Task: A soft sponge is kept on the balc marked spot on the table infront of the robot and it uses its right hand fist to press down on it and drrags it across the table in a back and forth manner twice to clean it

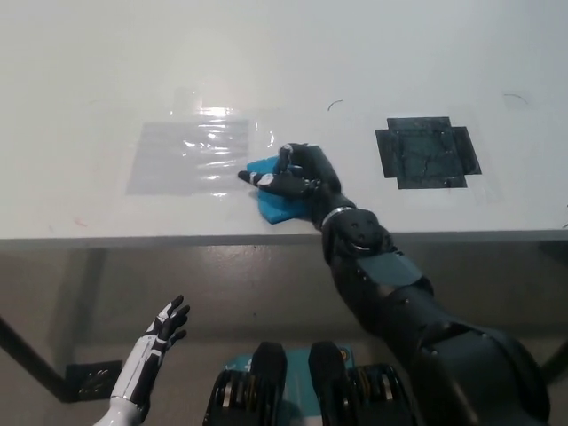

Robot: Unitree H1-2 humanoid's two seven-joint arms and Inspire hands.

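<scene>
We see the black right hand (302, 176) curled into a fist, pressing on the blue sponge (273, 205) near the table's (71, 89) front edge, between the glossy taped patch (191, 157) and the black marked spot (428, 152). The white left hand (164, 327) hangs below the table, fingers apart, holding nothing.

No legible txt, labels or nos. anywhere in view.

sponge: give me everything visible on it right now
The sponge is bright blue, flat and soft-looking, lying on the white table near its front edge, just right of a glossy clear patch. The black right hand presses on top, covering most of it; only its left corner and front part show. It lies well left of the black marked spot.
</scene>
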